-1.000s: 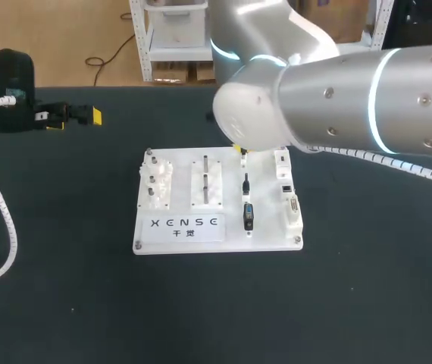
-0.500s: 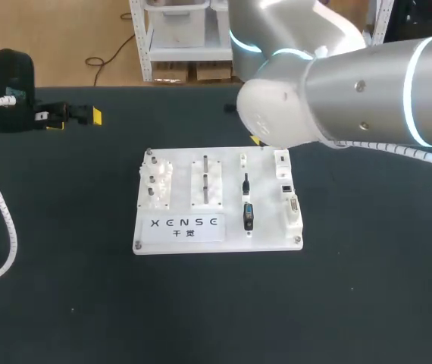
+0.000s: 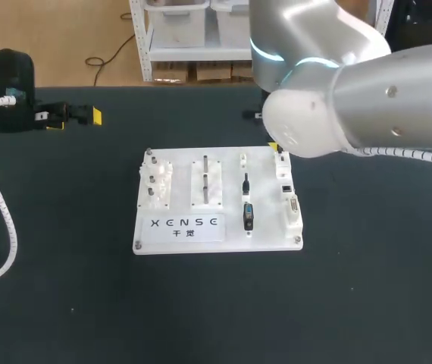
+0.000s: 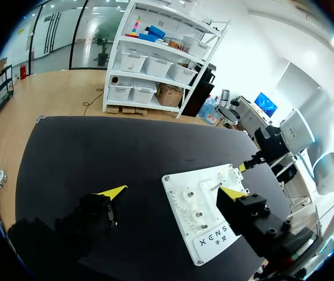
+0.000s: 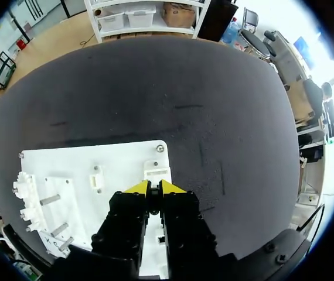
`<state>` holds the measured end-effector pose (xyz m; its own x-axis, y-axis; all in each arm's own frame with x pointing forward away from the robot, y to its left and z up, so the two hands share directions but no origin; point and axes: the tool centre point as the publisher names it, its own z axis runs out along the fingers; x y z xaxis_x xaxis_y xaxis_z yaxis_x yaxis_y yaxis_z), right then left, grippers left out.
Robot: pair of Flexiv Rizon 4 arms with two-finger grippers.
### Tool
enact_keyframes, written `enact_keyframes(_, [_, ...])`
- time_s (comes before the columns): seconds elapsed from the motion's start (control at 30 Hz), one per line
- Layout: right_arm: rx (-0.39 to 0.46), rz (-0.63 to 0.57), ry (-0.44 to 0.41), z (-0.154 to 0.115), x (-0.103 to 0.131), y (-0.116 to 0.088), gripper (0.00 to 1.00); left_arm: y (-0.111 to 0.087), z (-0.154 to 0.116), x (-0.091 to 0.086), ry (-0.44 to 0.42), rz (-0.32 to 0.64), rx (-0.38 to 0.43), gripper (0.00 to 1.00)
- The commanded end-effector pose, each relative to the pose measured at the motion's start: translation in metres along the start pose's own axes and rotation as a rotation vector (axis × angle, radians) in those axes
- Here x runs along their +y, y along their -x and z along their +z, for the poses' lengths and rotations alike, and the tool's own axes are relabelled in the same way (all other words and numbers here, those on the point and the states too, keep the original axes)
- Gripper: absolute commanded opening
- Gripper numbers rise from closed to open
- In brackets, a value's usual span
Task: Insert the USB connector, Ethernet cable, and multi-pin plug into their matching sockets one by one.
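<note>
right gripper (image 5: 154,187) hovering, fingers pressing almost together, anything in the slit unclear | white socket block (image 5: 156,170) sitting just ahead of tips, on white board (image 5: 85,164) | black multi-pin plug (image 3: 248,216) and thin black plug (image 3: 245,182) lying near, left-arm side | left gripper (image 4: 173,193) hanging spread wide over worktop (image 4: 85,152), well apart

Table (image 3: 367,303): bare black surface on the near, left and right sides of the white board (image 3: 178,239).
Right arm (image 3: 367,114): hangs over the board's far right corner and blocks the far end of the socket column (image 3: 292,208) from above.
Right gripper (image 5: 154,186): tips close together, just above that corner.
Board's left and middle: open from above; the pegs (image 3: 155,178) stand upright.
Left gripper (image 3: 76,119): spread wide at the far left edge, well apart from the board.
Cable (image 3: 4,220): loops along the table's left side.
</note>
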<state>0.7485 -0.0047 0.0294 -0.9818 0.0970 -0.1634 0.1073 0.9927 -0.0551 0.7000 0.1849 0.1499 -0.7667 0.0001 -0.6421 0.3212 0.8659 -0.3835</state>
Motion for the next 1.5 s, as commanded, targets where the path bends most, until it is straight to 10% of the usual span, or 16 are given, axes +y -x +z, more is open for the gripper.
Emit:
enact_keyframes(0.03, [-0.025,0.005,-0.001,0.002,-0.003,-0.005,0.0,0.0,0.0,0.0,0.0,0.0,0.0,1.0])
enact_keyframes(1.5, [0.061,0.058,-0.019,0.041,-0.013,-0.004,0.0,0.0,0.0,0.0,0.0,0.0,0.0,1.0])
